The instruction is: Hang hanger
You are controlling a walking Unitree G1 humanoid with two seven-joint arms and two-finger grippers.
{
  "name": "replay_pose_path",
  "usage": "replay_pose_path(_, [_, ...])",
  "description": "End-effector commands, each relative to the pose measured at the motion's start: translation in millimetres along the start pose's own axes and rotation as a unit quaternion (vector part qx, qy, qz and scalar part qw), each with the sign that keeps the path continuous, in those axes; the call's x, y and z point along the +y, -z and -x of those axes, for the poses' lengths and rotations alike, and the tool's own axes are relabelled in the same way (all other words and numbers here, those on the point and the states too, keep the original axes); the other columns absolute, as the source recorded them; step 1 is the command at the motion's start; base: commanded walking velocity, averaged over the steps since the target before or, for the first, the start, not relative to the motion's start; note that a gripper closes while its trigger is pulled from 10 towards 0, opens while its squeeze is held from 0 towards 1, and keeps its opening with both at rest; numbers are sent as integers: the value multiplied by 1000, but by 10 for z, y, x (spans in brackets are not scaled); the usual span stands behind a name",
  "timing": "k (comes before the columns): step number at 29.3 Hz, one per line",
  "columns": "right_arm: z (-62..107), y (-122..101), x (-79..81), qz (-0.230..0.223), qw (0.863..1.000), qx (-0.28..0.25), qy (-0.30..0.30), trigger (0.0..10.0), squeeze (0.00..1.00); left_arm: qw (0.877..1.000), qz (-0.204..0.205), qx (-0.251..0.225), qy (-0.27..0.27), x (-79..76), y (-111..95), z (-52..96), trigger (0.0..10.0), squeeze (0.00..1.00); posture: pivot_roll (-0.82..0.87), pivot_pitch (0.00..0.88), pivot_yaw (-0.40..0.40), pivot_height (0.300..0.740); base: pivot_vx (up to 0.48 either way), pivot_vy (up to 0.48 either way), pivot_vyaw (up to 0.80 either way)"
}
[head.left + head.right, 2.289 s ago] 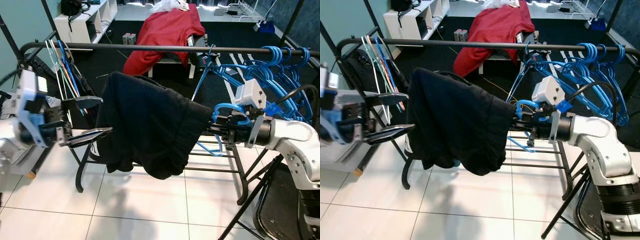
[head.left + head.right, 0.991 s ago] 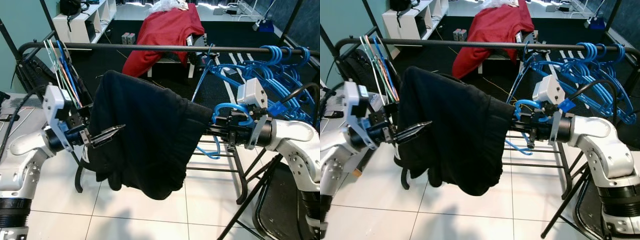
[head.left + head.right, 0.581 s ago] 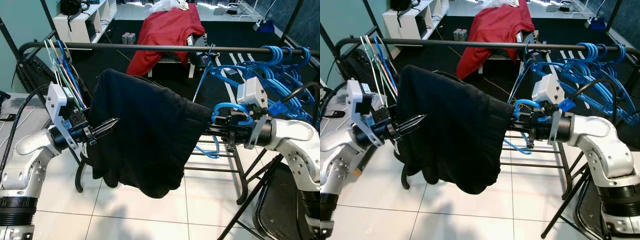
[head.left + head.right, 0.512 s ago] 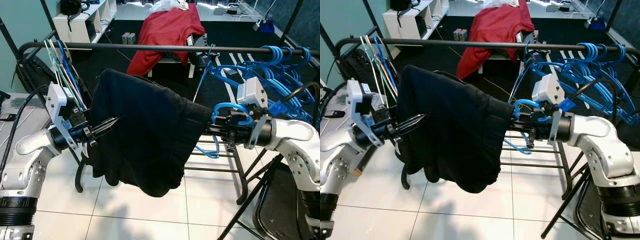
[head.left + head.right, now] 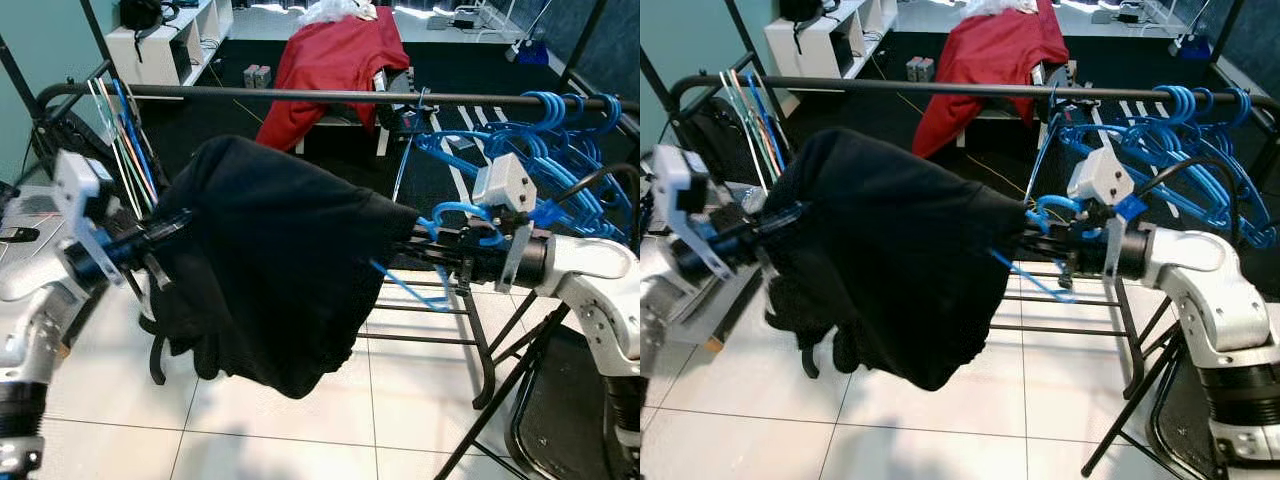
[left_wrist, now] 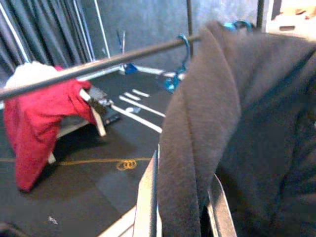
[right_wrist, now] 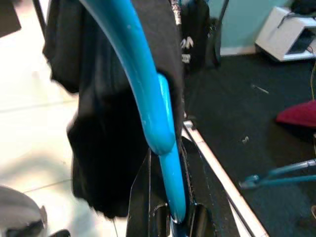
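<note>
While the black garment (image 5: 270, 270) hangs spread between both arms in the left eye view, the left tool (image 5: 165, 228) pinches its edge at the left side, fingers closed on the cloth. At the right, the right tool (image 5: 440, 243) is clamped on the bright blue plastic hanger (image 5: 455, 218), whose hook curls up just above the fingers and whose arm runs into the garment. Both are held in front of and below the long black metal rail (image 5: 300, 95) of the clothes rack; a bunch of blue hangers (image 5: 545, 140) crowds the rail's right end, and thin coloured hangers (image 5: 125, 135) hang at its left end. Behind the rack, a red cloth (image 5: 330, 65) is draped over furniture on dark carpet.

Seen from the right eye view, the scene is the same, with white floor tiles (image 5: 970, 400) under the garment.

Along the left wrist view, a fold of the dark fabric sits gripped between the two fingers (image 6: 146, 197), the rail crossing behind.

Through the right wrist view, the blue hanger's stem runs down between the closed fingers (image 7: 140, 192), the garment hanging beyond.
</note>
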State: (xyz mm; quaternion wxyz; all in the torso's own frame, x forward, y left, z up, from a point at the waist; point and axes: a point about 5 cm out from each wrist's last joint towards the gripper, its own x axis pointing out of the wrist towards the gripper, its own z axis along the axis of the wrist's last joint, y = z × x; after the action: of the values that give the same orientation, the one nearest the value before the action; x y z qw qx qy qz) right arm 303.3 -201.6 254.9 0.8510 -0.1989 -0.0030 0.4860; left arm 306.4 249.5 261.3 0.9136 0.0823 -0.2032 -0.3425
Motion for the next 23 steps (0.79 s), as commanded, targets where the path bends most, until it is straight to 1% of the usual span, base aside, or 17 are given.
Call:
replay_pose_path(1, [40,99,-20,0,999,33,13,0,0,998,-22,-19,-53,169,-125,121,0,0,-102,129,10,740,0,0,0])
replay_pose_path(3, [47,285,14,-6,996,86,7,0,0,995,-26,-45,-89,268,-226,139,0,0,-102,128,6,740,0,0,0])
replay_pose_path(4, [47,285,14,-6,996,86,7,0,0,995,-26,-45,-89,268,-226,139,0,0,-102,128,6,740,0,0,0])
replay_pose_path(5, [50,370,34,-13,994,108,4,0,0,992,-24,-58,-107,315,-266,147,0,0,-102,128,6,740,0,0,0])
replay_pose_path(7, [55,588,152,-24,986,160,-25,0,0,984,-16,-93,-150,414,-353,163,0,0,-100,131,5,740,0,0,0])
replay_pose_path(8, [59,655,207,-29,983,176,-40,0,0,981,-10,-105,-164,443,-377,168,0,0,-100,131,5,740,0,0,0])
replay_pose_path(9, [56,688,251,-33,982,179,-53,0,0,978,-5,-113,-174,459,-384,166,0,0,-100,131,5,740,0,0,0])
replay_pose_path(11, [56,688,251,-33,982,179,-53,0,0,978,-5,-113,-174,459,-384,166,0,0,-100,131,5,740,0,0,0])
replay_pose_path(12, [49,697,279,-38,982,175,-60,0,0,977,1,-118,-179,464,-384,161,0,0,-100,131,5,740,0,0,0])
replay_pose_path(14, [33,700,307,-46,982,168,-69,0,0,975,16,-128,-180,429,-363,107,0,0,-100,131,5,740,0,0,0])
replay_pose_path(16, [24,695,298,-47,983,162,-66,0,0,974,30,-141,-177,389,-358,47,0,0,-101,134,6,740,0,0,0])
replay_pose_path(20, [18,672,284,-55,986,147,-62,0,0,972,35,-147,-182,372,-350,-4,0,0,-102,133,5,740,0,0,0])
replay_pose_path(21, [34,688,292,-60,984,155,-65,0,0,969,34,-148,-196,401,-349,-3,0,0,-107,133,9,740,0,0,0])
replay_pose_path(22, [34,688,292,-60,984,155,-65,0,0,969,34,-148,-196,401,-349,-3,0,0,-107,133,9,740,0,0,0])
replay_pose_path(23, [97,814,329,-49,975,205,-75,0,0,959,35,-158,-234,505,-390,31,0,0,-107,133,9,740,0,0,0])
